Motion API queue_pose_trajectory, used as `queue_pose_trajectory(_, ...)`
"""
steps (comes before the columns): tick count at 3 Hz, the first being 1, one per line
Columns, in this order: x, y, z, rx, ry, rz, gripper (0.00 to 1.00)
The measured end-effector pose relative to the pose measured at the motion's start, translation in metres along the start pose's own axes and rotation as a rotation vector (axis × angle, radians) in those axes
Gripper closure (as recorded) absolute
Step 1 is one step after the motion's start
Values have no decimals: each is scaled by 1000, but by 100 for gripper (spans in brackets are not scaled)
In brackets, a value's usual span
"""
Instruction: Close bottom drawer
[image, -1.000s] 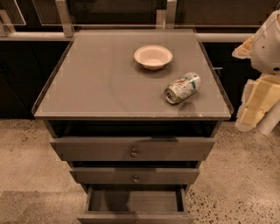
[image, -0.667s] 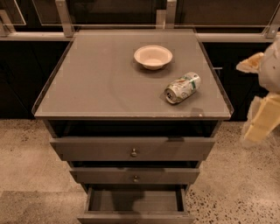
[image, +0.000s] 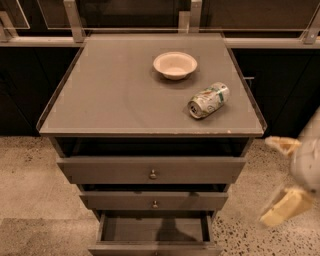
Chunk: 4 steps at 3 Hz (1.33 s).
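The bottom drawer (image: 154, 229) is the lowest of three grey-brown drawers and stands pulled out, its empty inside showing; its front panel (image: 155, 248) sits at the picture's lower edge. The middle drawer (image: 154, 201) and top drawer (image: 150, 171) stick out a little less. My gripper (image: 286, 176) hangs at the far right, beside the cabinet at drawer height, clear of it. Its cream fingers (image: 285, 207) are spread apart with nothing between them.
On the cabinet top (image: 110, 95) stand a white bowl (image: 175, 65) and a can (image: 208, 100) lying on its side. Dark cupboards with a metal rail (image: 40, 41) run behind. Speckled floor (image: 30, 190) lies on both sides.
My gripper has dropped from beside the cabinet top to drawer height at the right. The drawers, bowl and can have not moved.
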<state>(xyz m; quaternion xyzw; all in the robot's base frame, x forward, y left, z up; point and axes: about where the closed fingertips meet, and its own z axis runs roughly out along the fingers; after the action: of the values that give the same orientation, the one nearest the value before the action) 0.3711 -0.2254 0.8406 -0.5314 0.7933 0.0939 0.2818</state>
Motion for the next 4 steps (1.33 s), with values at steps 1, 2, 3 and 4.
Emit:
queue_pose_trajectory(1,43,37,86,-83,-91,157,0)
queue_pose_trajectory(2,80,76,134,-173,-78,238,14)
queue_pose_trajectory(3,75,78,126,-171,-70,224,39)
queue_pose_trajectory(4,75,78,126,-171,-70,224,61)
